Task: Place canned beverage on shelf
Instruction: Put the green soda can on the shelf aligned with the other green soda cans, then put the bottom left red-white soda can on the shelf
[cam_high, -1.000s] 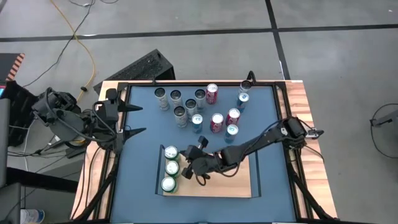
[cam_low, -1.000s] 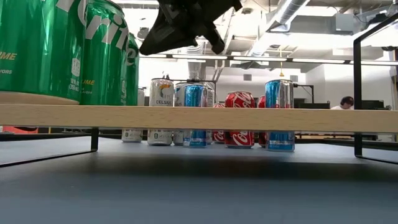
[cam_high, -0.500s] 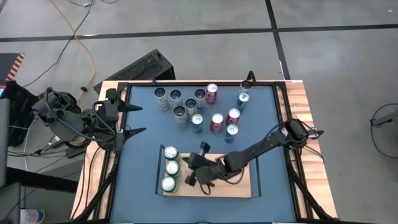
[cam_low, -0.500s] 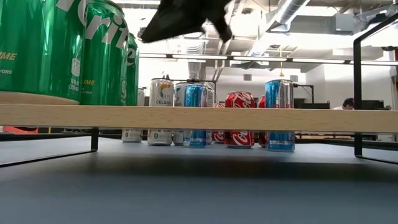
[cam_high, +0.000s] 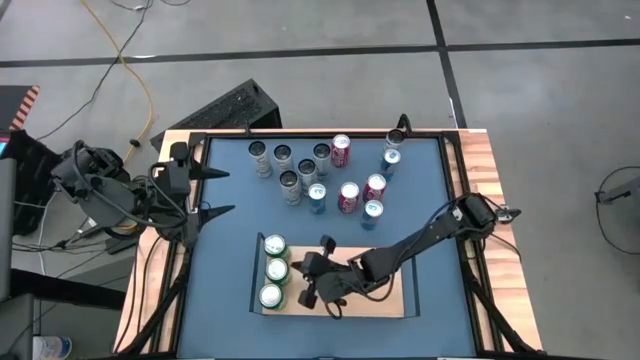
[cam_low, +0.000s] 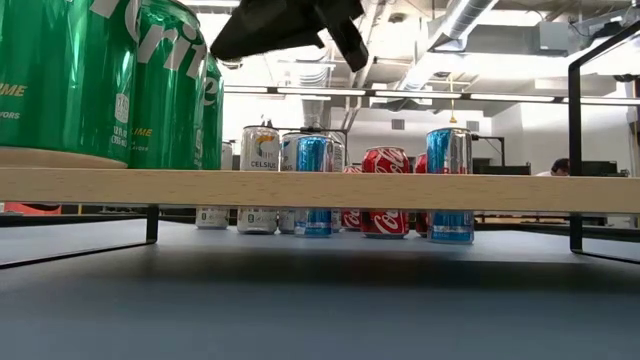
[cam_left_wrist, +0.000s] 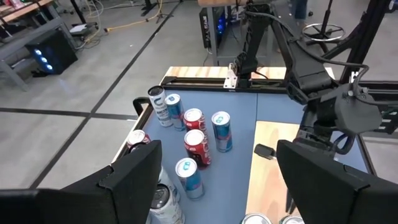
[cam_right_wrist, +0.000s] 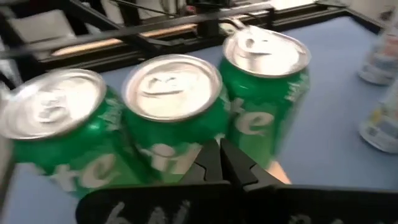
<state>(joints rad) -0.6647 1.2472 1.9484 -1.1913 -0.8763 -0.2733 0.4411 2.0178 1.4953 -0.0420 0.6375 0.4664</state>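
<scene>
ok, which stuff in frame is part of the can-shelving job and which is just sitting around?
Job:
- shelf
- three green cans already standing on it
- loose cans on the blue table
- right gripper, shut and empty, over the shelf
- left gripper, parked at the table's left edge

Lying about:
- yellow cable on the floor
- black box behind the table

Four cameras: one overhead, one at tabletop level, one on each wrist.

The high view looks straight down on the whole table, with the shelf toward 6 o'clock. The low view sits close under the shelf's edge, facing level toward the standing cans and the room. The left wrist view looks from well back across the table at those cans. The right wrist view is very near the three green cans, also seen overhead.
</scene>
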